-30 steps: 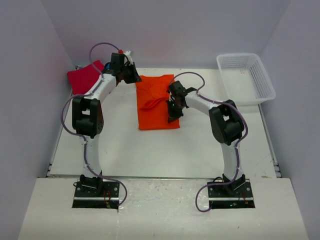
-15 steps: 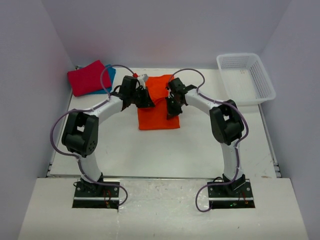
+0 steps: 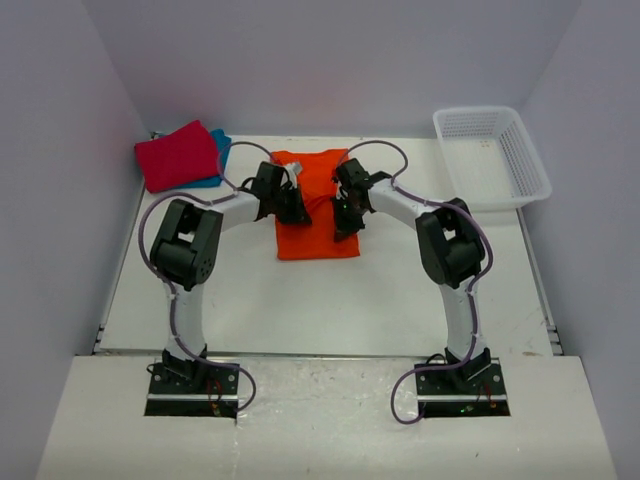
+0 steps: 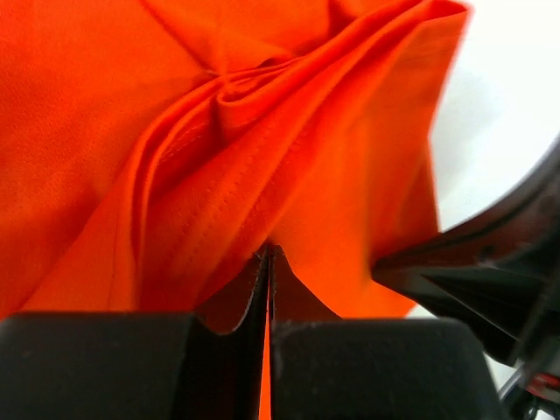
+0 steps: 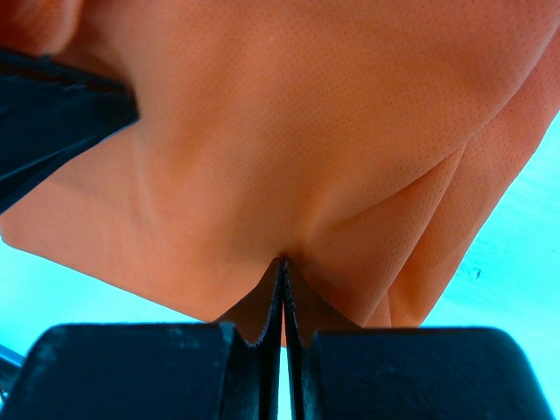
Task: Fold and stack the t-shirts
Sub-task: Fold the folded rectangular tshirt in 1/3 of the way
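The orange t-shirt (image 3: 318, 232) lies part-folded in the middle of the table, bunched at its upper half. My left gripper (image 3: 296, 206) is shut on its left side, and creased orange cloth (image 4: 219, 131) meets the pinched tips (image 4: 268, 250). My right gripper (image 3: 345, 214) is shut on its right side, with cloth (image 5: 289, 131) drawn into the closed tips (image 5: 282, 261). The two grippers sit close together, facing each other over the shirt. The red t-shirt (image 3: 178, 156) lies folded at the back left, on top of the teal t-shirt (image 3: 221, 149), of which only an edge shows.
A white lattice basket (image 3: 520, 160) stands at the back right corner. Purple-grey walls close in the table on the left, back and right. Bare white tabletop (image 3: 330, 300) lies between the orange shirt and the arm bases.
My left arm has moved down and toward the front from the orange shirt's back left corner and now pinches its left side. The right gripper has barely moved.
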Available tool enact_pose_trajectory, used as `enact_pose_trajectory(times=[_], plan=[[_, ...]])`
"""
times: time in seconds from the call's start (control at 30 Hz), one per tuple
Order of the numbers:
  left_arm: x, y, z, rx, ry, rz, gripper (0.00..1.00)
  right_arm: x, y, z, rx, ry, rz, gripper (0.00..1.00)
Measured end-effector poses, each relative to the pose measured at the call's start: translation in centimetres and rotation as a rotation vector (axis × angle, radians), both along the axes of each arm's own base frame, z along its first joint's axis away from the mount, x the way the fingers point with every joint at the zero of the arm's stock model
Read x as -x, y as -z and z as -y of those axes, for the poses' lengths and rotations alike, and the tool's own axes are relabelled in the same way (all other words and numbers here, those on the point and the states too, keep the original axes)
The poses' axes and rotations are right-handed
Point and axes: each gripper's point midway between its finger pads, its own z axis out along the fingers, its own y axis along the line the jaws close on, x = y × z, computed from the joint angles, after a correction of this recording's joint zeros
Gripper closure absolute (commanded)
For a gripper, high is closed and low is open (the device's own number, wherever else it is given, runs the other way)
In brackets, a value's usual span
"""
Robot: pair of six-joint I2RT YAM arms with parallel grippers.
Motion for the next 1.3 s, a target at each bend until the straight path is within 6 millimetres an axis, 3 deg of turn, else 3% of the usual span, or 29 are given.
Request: enact_pose_trajectory(times=[0.1, 0.27, 0.57, 0.7, 0.77, 0.83, 1.0, 1.1, 1.3], plan=[[0.0, 1.8, 0.0, -0.009, -0.001, -0.033, 1.0, 0.1, 0.3, 0.1, 0.006, 0.0, -0.009, 1.0], [-2.2, 1.4, -0.6, -0.005, -0.028, -0.001, 1.0, 0.2, 0.4, 0.1, 0.009, 0.001, -0.012, 1.0], [-11.3, -0.1, -6.8, -0.047, -0.174, 0.083, 1.0, 0.3, 0.7, 0.2, 0.014, 0.018, -0.032, 1.0], [-14.0, -1.7, -9.1, -0.052, -0.218, 0.125, 1.0, 0.4, 0.7, 0.2, 0.017, 0.019, -0.034, 1.0], [-14.5, -2.0, -9.9, -0.052, -0.228, 0.137, 1.0, 0.3, 0.7, 0.2, 0.016, 0.019, -0.033, 1.0], [-14.0, -2.0, -10.1, -0.047, -0.23, 0.142, 1.0, 0.3, 0.7, 0.2, 0.015, 0.018, -0.031, 1.0], [-7.5, -1.7, -10.1, -0.033, -0.235, 0.053, 1.0, 0.4, 0.7, 0.2, 0.013, 0.017, -0.026, 1.0], [-3.5, -4.1, -9.5, -0.016, -0.236, 0.065, 1.0, 0.4, 0.7, 0.2, 0.013, 0.016, -0.026, 1.0], [0.9, -10.7, -6.1, 0.07, -0.194, 0.209, 1.0, 0.4, 0.7, 0.2, 0.011, 0.016, -0.025, 1.0]])
